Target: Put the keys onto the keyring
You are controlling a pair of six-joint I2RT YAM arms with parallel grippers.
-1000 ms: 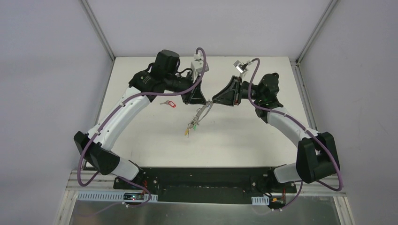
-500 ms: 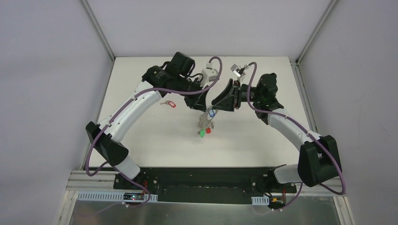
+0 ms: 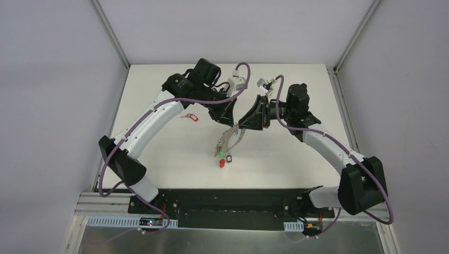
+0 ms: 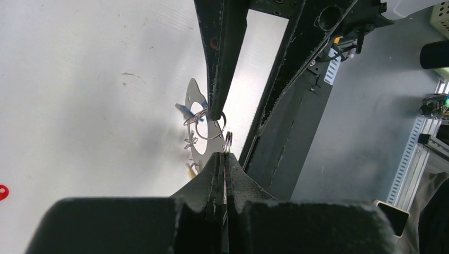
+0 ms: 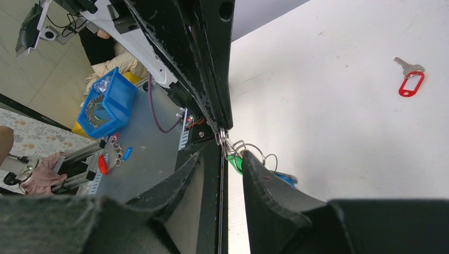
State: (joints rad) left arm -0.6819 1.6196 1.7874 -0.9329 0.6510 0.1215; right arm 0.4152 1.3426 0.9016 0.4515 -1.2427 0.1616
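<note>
Left gripper (image 4: 225, 154) pinched shut on keyring (image 3: 232, 136) wire; right gripper (image 5: 230, 154) part-open around it, no firm hold visible. Risk: right nudge twists wire from thin pinch, hung keys (image 3: 223, 154) drop.

The left gripper (image 4: 224, 156) points up from 6 o'clock, its jaws pressed together on a small wire ring (image 4: 228, 139). From 12 o'clock the right gripper (image 4: 231, 135) hangs down, fingers apart — one tip touching the keyring (image 4: 205, 126), with a blue tag (image 4: 183, 110) showing at its 10 o'clock. A red tag (image 4: 2, 191) lies on the white table, at the far 8 o'clock edge of the left wrist view.
</note>
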